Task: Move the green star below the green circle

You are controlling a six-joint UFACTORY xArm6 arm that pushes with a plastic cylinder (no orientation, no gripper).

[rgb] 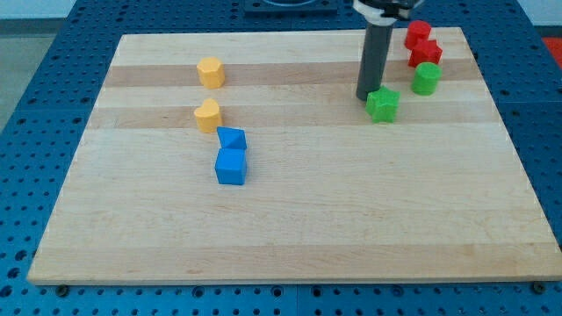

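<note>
Camera view, the only one. Wooden board (290,219) on a blue perforated bench (35,105), seen from the near long edge.

Dark rod down from the view's top, right of centre; my tip (366,96) planted on the board just at the upper left of the green star (383,104), touching it or within a hair of it, contact not certain from this angle. No pincer on this arm at all, only the straight rod, so nothing to report as apart, together or clamped.

Green star lay in the board's upper right part, flat on the wood. Green circle (427,78) stood near it, up and to the view's right, a clear strip of wood between the two. So the star sat lower than the circle yet off to its left, not directly beneath.

Two red blocks close above the circle: one (417,34) near the board's top edge, the other (426,53) just below it and touching it, shapes hard to make out.

Over on the view's left, well apart from the rod: yellow block (211,72) higher up, second yellow block (208,115) below it, a gap between. Just below and right of that, a blue block (232,138), and a blue cube (231,166) pressed against its lower side.
</note>
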